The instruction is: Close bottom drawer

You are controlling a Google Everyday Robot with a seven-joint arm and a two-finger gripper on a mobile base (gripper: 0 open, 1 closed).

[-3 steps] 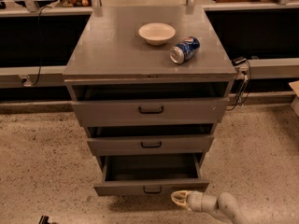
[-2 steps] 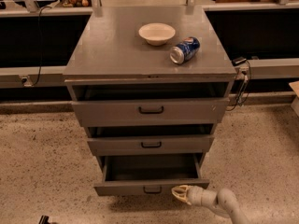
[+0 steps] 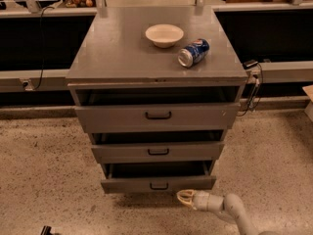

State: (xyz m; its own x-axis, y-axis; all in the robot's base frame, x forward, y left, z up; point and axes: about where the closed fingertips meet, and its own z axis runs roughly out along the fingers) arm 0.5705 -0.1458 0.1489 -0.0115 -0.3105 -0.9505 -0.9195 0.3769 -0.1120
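Note:
The bottom drawer is the lowest of three grey drawers in the metal cabinet. It has a thin front panel and a small black handle, and it stands partly pulled out, with a dark gap showing above its front. My gripper is low over the floor, just in front of and below the drawer's front panel, right of the handle. Its pale arm comes in from the lower right. I cannot tell whether the gripper touches the panel.
The middle drawer and the tall top drawer also stand slightly out. A white bowl and a blue can lying on its side sit on the cabinet top. Cables hang at the right. The floor is speckled.
My gripper has moved forward towards the drawer front. The bottom drawer's front sits further in than a second ago.

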